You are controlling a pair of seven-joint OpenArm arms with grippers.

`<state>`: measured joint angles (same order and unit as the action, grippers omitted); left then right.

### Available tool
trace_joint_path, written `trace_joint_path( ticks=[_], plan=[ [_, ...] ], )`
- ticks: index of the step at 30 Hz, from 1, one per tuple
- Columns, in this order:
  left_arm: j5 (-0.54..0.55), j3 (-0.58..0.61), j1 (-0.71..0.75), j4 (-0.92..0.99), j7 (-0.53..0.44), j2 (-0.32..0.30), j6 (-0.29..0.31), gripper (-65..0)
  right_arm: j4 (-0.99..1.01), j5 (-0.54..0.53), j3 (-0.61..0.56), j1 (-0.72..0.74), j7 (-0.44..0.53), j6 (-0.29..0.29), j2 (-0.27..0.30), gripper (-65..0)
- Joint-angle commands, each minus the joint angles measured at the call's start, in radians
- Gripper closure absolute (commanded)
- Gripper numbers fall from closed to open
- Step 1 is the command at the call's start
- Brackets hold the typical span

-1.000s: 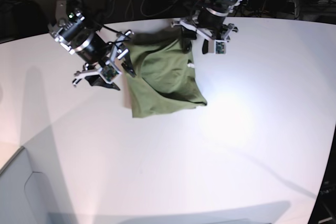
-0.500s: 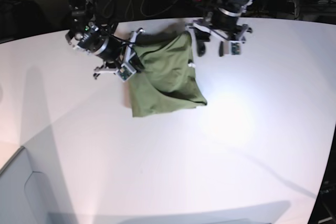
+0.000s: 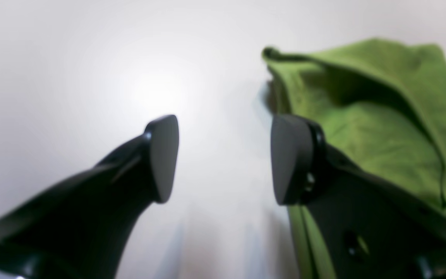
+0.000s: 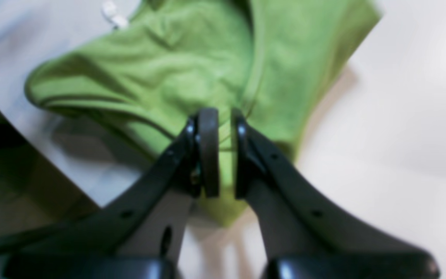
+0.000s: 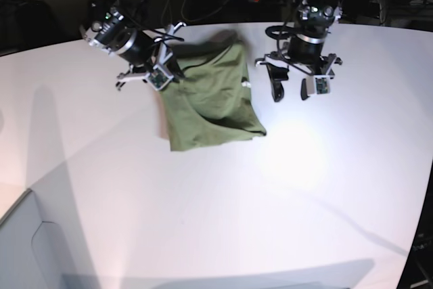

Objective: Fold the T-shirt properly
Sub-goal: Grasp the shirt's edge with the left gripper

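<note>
The olive-green T-shirt (image 5: 212, 98) lies rumpled on the white table (image 5: 284, 187), in the upper middle of the base view. At its upper left edge the right gripper (image 4: 223, 155) has its 2 jaws nearly together, pinching a fold of cloth. The left gripper (image 3: 223, 159), right of the shirt, holds its jaws wide over bare table, gripping nothing.

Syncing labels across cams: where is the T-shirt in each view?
Base: T-shirt lies upper centre on the white table, between both arms.
Left wrist: T-shirt fills the right side, beside the open left tool, not between its fingers.
Right wrist: T-shirt fills the upper centre; the right tool is shut on its edge.
Shared landmark: the white table.
</note>
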<state>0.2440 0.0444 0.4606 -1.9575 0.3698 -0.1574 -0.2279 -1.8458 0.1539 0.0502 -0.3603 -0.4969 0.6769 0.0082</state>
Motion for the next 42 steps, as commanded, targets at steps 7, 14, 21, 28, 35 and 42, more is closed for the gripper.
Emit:
trace_joint_path(
  ticks=[7,14,21,28,35,42],
  plan=[
    [-0.002,0.027,-0.093,0.100,-0.019,0.055,0.005,-36.1,0.110,-0.014,0.003,0.004,0.097,0.021,0.003,-3.3],
    [-0.001,0.051,-0.139,0.178,-0.019,0.077,0.005,-36.1,-0.033,-0.015,0.006,-0.033,0.099,0.021,0.005,-3.3],
    [-0.001,0.082,-0.159,0.255,-0.022,0.094,0.006,-35.9,-0.174,-0.014,0.006,-0.056,0.094,0.021,0.005,-3.4],
    [-0.001,0.119,-0.170,0.283,-0.027,0.092,0.006,-35.8,-0.185,-0.012,0.006,-0.065,0.093,0.021,0.005,-3.4],
    [-0.001,0.121,-0.190,0.313,-0.027,0.092,0.006,-33.2,-0.186,-0.010,0.006,-0.070,0.093,0.021,0.005,-3.4],
    [-0.001,0.121,-0.247,0.421,-0.027,0.091,0.006,-16.2,-0.188,-0.010,0.018,-0.065,0.093,0.021,0.006,-3.4]
  ],
)
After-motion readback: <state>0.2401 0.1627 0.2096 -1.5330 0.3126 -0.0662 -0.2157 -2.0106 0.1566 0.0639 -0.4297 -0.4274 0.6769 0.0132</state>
